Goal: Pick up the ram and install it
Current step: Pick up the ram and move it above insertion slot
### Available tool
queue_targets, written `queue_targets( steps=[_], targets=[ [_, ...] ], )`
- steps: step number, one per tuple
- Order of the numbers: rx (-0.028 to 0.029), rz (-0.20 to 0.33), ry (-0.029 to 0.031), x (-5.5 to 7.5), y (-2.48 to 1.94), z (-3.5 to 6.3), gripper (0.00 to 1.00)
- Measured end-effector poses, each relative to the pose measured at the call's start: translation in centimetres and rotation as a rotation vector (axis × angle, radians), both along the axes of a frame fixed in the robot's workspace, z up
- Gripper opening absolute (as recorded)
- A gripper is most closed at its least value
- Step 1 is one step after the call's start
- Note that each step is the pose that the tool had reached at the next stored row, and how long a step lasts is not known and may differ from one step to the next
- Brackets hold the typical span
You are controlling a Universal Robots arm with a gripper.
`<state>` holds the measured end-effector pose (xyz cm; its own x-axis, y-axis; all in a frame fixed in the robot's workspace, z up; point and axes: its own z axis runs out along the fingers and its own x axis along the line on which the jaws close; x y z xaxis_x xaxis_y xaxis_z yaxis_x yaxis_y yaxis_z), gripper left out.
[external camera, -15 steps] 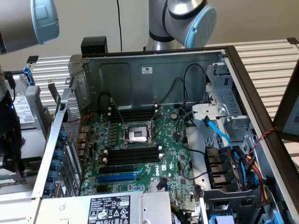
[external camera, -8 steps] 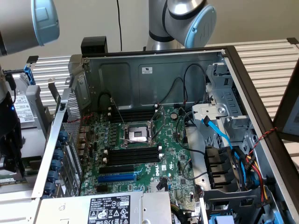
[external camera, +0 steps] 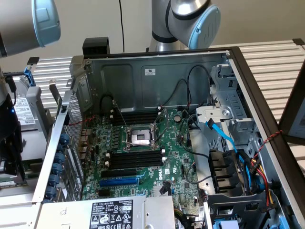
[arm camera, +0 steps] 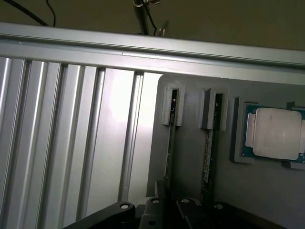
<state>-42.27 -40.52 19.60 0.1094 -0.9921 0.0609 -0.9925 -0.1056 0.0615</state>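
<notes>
Hovering over the slatted table (arm camera: 71, 143), the gripper (arm camera: 172, 210) sits at the end of the ram (arm camera: 169, 138), one of two sticks standing on edge in a grey holder (arm camera: 190, 157) near the table's edge, a processor (arm camera: 276, 133) beside them. Whether it grips the ram cannot be told.

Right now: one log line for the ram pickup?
step: pickup | gripper: at grey holder | ram: upright in holder | DIMM slots: empty

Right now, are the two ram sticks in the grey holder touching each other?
Apart. The wrist view shows one ram stick and the other ram stick standing edge-on in separate slots, with a bare strip of the grey holder between them.
</notes>
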Motion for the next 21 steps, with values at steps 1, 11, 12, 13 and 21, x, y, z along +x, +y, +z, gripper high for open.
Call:
queue_targets(
  steps=[1,11,12,13,21],
  targets=[
    [-0.0001,0.000,0.0000,0.00,0.00,0.00,0.13],
    [-0.0004,0.000,0.0003,-0.23,-0.01,-0.10,0.13],
    [-0.0004,0.000,0.0002,-0.25,-0.01,-0.12,0.13],
    [-0.0004,0.000,0.0001,-0.26,-0.01,-0.13,0.13],
    [0.0012,0.000,-0.0100,-0.37,0.02,0.06,0.13]
  ],
)
